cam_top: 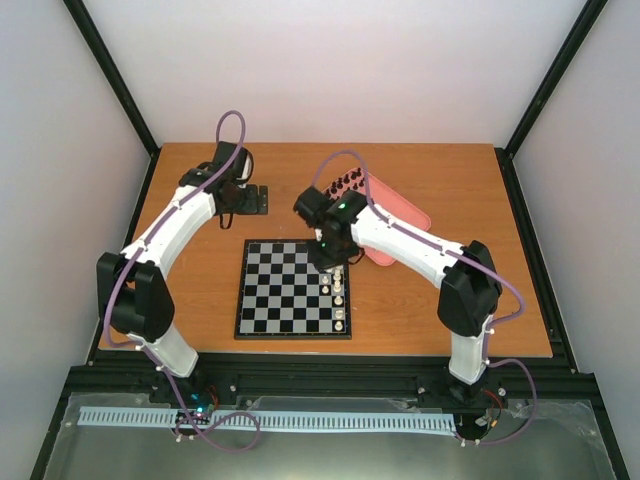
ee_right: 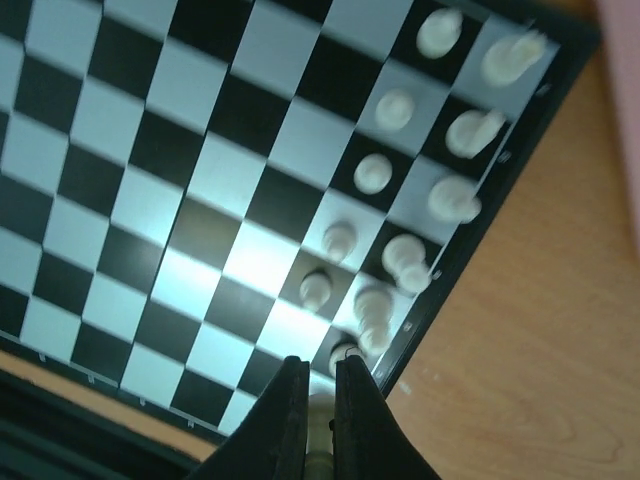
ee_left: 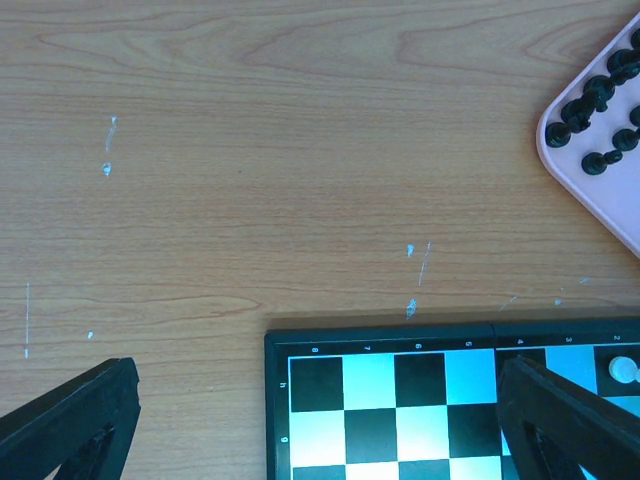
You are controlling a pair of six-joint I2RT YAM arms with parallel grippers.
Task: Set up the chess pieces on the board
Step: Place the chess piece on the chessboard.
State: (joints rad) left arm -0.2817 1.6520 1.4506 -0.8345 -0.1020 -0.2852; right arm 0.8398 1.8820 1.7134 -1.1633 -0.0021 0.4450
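Observation:
The board [cam_top: 285,290] lies flat in the middle of the table. Several cream-white chess pieces [cam_top: 340,295] stand in its two right-hand columns; they also show in the right wrist view [ee_right: 385,175]. My right gripper [cam_top: 328,262] hovers over the board's far right part, shut on a cream-white piece [ee_right: 322,432] held between its fingers [ee_right: 285,420] above the board [ee_right: 170,180]. My left gripper [cam_top: 252,200] is open and empty over bare table behind the board's far left corner [ee_left: 275,400]. Black pieces [cam_top: 345,182] stand on the pink tray [cam_top: 405,228].
The pink tray [ee_left: 600,180] with several black pieces [ee_left: 590,100] lies behind and right of the board. One white piece [ee_left: 623,370] shows at the left wrist view's right edge. The wooden table ends at black frame rails and white walls.

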